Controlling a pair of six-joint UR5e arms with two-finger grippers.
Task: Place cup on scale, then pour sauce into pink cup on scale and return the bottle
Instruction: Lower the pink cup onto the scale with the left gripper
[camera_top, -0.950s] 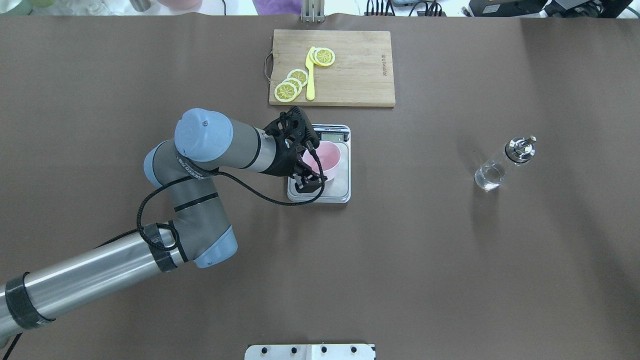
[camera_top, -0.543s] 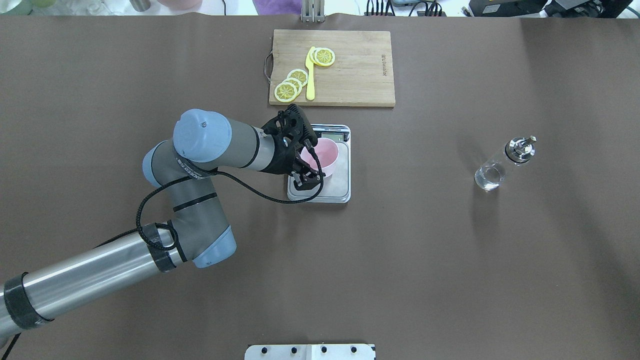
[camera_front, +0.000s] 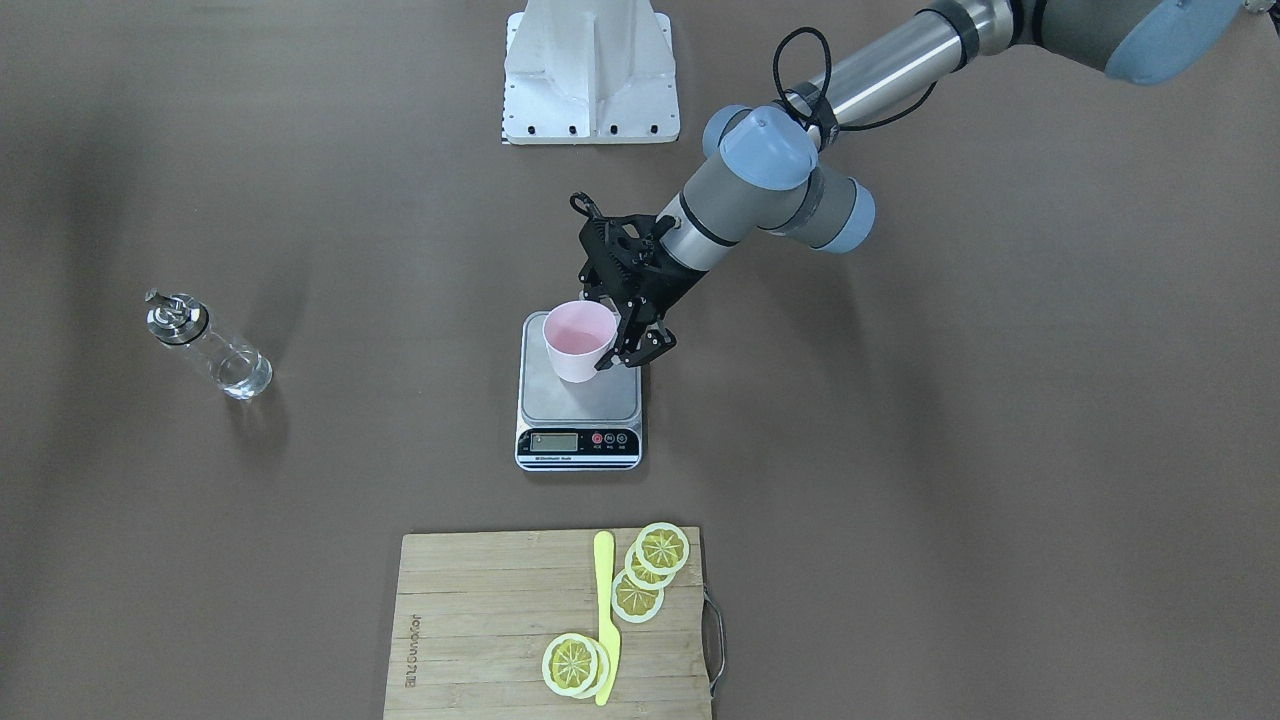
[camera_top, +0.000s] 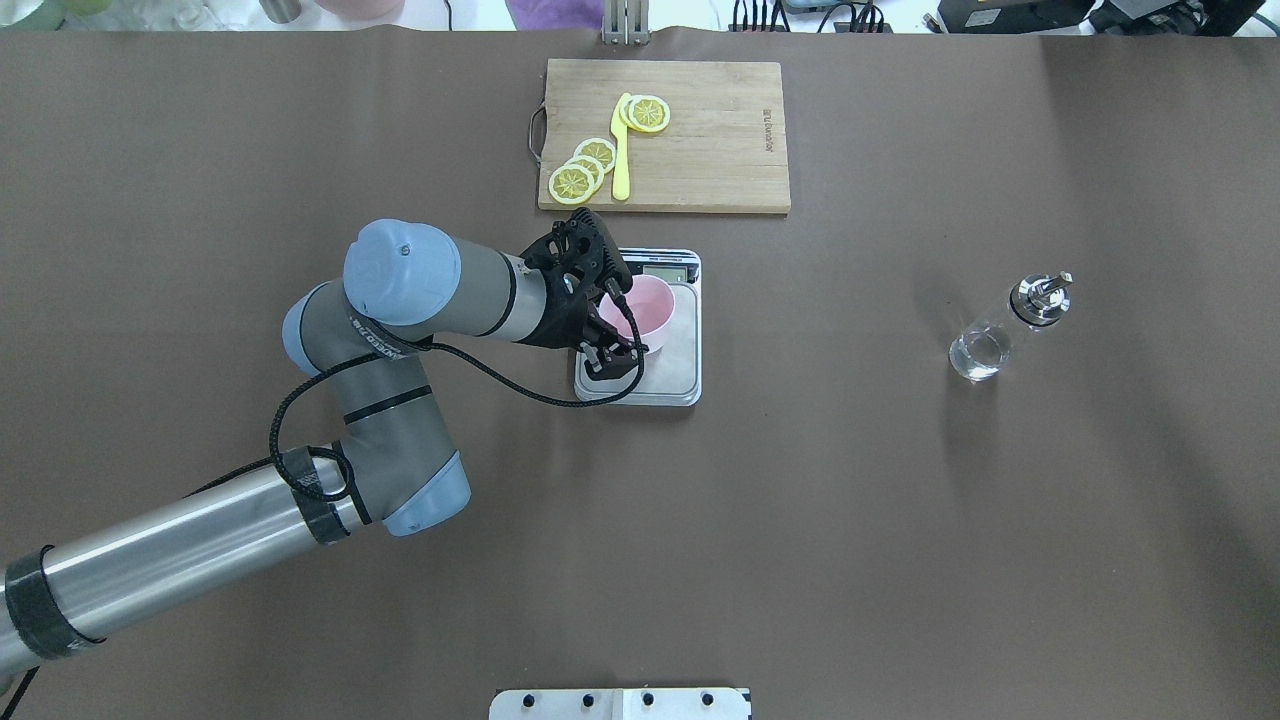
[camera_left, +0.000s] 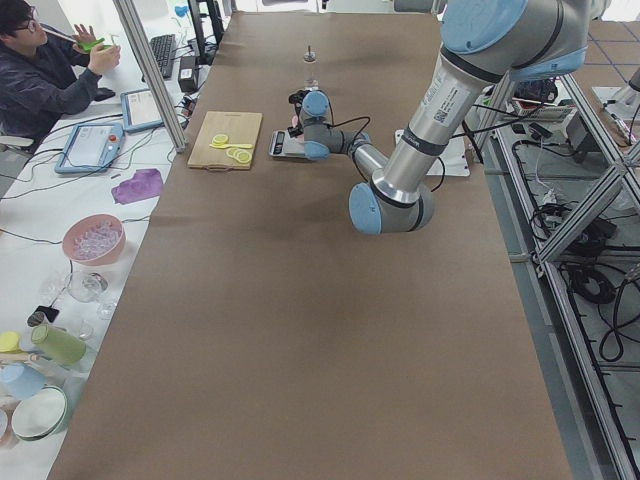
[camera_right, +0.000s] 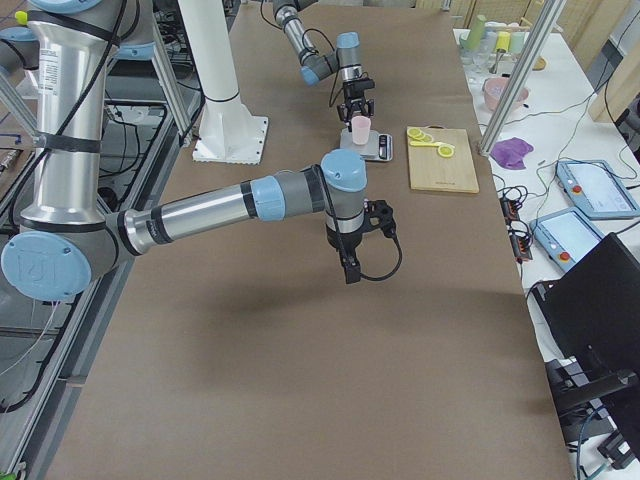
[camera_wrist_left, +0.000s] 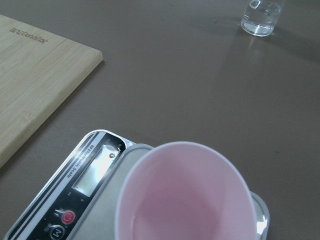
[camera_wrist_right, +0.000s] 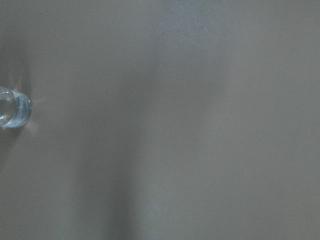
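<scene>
the scale (camera_front: 580, 405) strip reads roughly "electronic scale"; i can't read the cutting board (camera_front: 480, 620) stamp. my left arm (camera_top: 400, 275) reaches in, elbow bent. the left gripper (camera_front: 610, 330) pinches the cup (camera_front: 578, 345) over the scale's platform. the bottle (camera_front: 205, 345) stands well right. the right gripper (camera_right: 349, 272) is spread.

Overhead camera: high behind the robot, facing forward and down; flat silver-grey steel kitchen scale (camera_top: 675, 375) mid-frame. Front-facing camera: across the scale from the robot, looking steeply down, sharing that scale. Side cameras: far from the scale, one at each end of the brown tabletop (camera_left: 300, 330). Left wrist camera: close above the scale. Right wrist camera: close over the tabletop, away from the scale.
</scene>
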